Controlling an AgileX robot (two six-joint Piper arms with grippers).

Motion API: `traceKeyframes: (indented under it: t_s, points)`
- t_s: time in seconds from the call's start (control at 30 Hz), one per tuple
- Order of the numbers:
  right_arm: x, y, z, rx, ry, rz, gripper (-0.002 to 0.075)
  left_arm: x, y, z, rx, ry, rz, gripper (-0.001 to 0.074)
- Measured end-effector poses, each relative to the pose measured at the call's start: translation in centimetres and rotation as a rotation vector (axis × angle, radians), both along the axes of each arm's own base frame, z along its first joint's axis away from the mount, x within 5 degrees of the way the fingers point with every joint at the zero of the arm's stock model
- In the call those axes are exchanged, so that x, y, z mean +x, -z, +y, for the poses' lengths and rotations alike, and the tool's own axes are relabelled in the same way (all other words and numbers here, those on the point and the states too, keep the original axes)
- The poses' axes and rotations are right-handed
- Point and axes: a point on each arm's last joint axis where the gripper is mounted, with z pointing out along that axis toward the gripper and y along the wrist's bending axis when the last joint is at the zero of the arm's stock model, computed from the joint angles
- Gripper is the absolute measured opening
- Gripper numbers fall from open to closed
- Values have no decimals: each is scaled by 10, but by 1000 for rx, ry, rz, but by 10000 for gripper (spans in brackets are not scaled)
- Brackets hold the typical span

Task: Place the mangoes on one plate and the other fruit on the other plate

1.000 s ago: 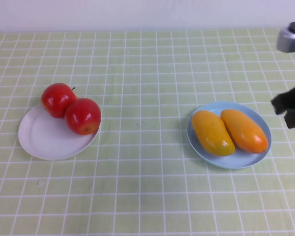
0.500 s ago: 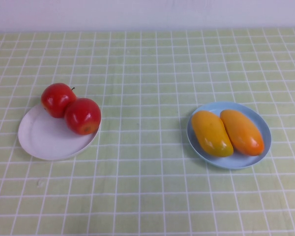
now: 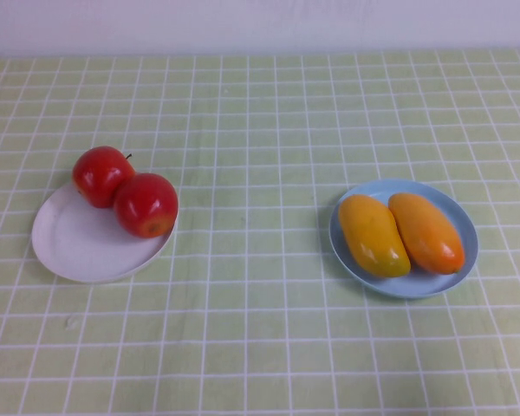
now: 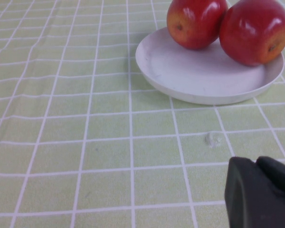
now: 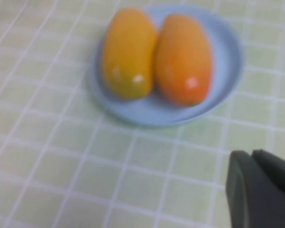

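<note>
Two orange-yellow mangoes (image 3: 374,235) (image 3: 426,231) lie side by side on the light blue plate (image 3: 407,290) at the right. Two red apples (image 3: 102,175) (image 3: 146,204) sit touching at the far edge of the white plate (image 3: 78,247) at the left. Neither arm shows in the high view. My left gripper (image 4: 256,164) is shut and empty, hovering over the cloth on the near side of the white plate (image 4: 199,80) and its apples (image 4: 195,21) (image 4: 254,31). My right gripper (image 5: 251,154) is shut and empty, back from the blue plate (image 5: 228,52) with the mangoes (image 5: 129,52) (image 5: 184,57).
A green cloth with a white grid (image 3: 260,130) covers the table up to a pale wall at the back. A small pale speck (image 4: 212,139) lies on the cloth near the white plate.
The right arm, at the right edge of the high view a second ago, has drawn out of that view. The fruit and plates have stayed put.
</note>
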Motion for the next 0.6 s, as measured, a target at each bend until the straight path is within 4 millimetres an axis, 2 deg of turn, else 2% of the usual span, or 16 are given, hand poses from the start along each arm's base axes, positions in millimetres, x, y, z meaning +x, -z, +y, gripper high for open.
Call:
traceKeyframes:
  t_s: [0.13,0.3,0.37,0.5,0.6]
  points:
    - [-24,26,-17,49,128,-181,-15,0,0,0,0,0,0,4]
    - [-45,65,-26,77,204,-305,-15,0,0,0,0,0,0,4]
    - [-50,73,-27,81,219,-342,-15,0,0,0,0,0,0,4]
    - [-56,73,-28,84,224,-388,-15,0,0,0,0,0,0,4]
    - [-58,76,-28,41,213,-367,-15,0,0,0,0,0,0,4]
